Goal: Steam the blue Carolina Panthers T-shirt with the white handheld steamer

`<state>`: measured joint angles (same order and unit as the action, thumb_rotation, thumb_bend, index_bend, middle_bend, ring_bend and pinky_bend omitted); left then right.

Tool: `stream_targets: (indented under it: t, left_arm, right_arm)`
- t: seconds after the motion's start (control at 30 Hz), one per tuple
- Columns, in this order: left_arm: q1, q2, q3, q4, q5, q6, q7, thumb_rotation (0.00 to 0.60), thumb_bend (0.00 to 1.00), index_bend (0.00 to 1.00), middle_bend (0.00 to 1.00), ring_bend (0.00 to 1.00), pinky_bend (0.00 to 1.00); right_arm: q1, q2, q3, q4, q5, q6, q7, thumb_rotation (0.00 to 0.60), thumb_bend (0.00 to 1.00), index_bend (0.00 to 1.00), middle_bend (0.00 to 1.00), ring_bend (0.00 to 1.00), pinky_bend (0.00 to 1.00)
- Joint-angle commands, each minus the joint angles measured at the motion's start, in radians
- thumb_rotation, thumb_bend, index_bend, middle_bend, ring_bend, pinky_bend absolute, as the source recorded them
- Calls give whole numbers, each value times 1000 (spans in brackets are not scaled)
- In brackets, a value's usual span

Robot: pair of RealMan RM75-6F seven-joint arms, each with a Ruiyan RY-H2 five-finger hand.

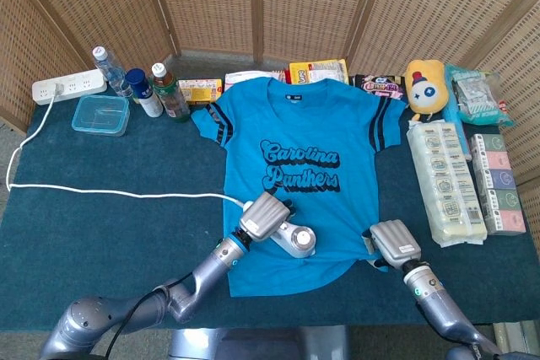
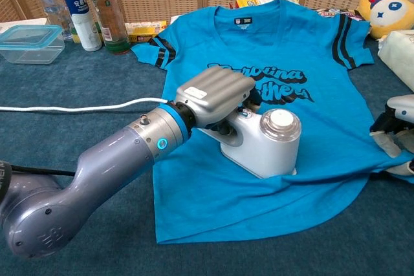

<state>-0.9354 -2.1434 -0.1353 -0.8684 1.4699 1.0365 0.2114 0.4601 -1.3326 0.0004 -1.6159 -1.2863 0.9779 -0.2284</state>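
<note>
The left hand (image 2: pixel 217 94) has its fingers curled tight around the handle of the white steamer (image 2: pixel 264 141), whose flat base sits on the lower part of the blue T-shirt (image 2: pixel 259 50), below the printed lettering; in the head view the same hand (image 1: pixel 263 216) and steamer (image 1: pixel 295 239) lie toward 6 o'clock on the shirt (image 1: pixel 304 149), with the white cord (image 1: pixel 110 193) running off toward 9 o'clock and curving up to the power strip (image 1: pixel 69 87) at 10 o'clock; the right hand (image 1: pixel 390 244) rests at the shirt's hem corner at about 4 o'clock, fingers bent down on the cloth, and in the chest view that hand (image 2: pixel 394 130) appears to pinch the fabric edge, which is pulled into creases there; the shirt lies flat, front up, on the dark green table (image 1: pixel 110 233), neck toward 12 o'clock; at 10 o'clock stand three bottles (image 1: pixel 139 86) and a clear lidded box (image 1: pixel 100 115); at 2 o'clock sits a yellow plush toy (image 1: pixel 423 86), and packaged goods (image 1: pixel 445 183) line the 3 o'clock edge.
</note>
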Motion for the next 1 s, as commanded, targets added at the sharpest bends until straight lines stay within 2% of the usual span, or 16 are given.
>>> stream_targets:
  t: [0.03, 0.37, 0.63, 0.8, 1.0]
  left_arm:
    - [20, 31, 32, -42, 24, 10, -8, 600, 522, 736, 848, 771, 797]
    - [73, 145, 118, -177, 92, 49, -28, 600, 522, 737, 848, 771, 797]
    - [105, 223, 158, -248, 127, 71, -28, 600, 522, 736, 848, 771, 797]
    - [119, 252, 163, -252, 132, 75, -27, 600, 523, 737, 848, 771, 797]
    - [124, 256, 129, -208, 105, 65, -26, 600, 522, 736, 848, 770, 797]
  right_arm:
    - [0, -1, 0, -2, 0, -1, -2, 600, 371, 741, 678, 746, 850]
    - [1, -5, 0, -11, 3, 1, -19, 600, 372, 742, 679, 747, 850]
    - [2, -9, -1, -22, 7, 3, -35, 600, 371, 742, 680, 748, 852]
    - [2, -9, 0, -27, 11, 5, -43, 600, 372, 742, 679, 748, 853]
    - [3, -10, 1, -29, 16, 3, -47, 600, 371, 743, 680, 748, 855]
